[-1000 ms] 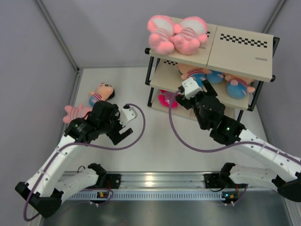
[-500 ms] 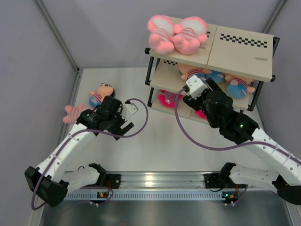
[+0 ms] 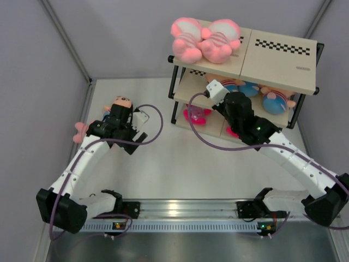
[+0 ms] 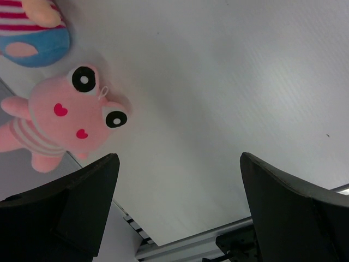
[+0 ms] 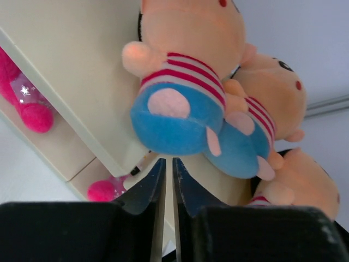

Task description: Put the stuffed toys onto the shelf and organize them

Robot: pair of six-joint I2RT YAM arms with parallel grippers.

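1. Left claw [image 4: 179, 161] is wide apart and empty. It hangs beside the pink toy [image 4: 71, 117], which lies flat on the table [image 4: 218, 82] — face up, feet toward the left wall.
2. Right claw [image 5: 168, 164] is pinched together, holding nothing. It sits by the shelf [image 3: 278, 63] — blue-shirted toys [image 5: 180, 103] lie side by side on the middle board.

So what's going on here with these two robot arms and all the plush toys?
Two arms are tidying stuffed toys onto a three-tier shelf. Pink plush toys lie on top, tan-headed dolls in blue fill the middle tier, magenta toys sit at the bottom. The right gripper is at the middle tier, shut and empty, just in front of those dolls. The left gripper hovers open over the table, where a pink striped toy and another tan-headed doll lie.
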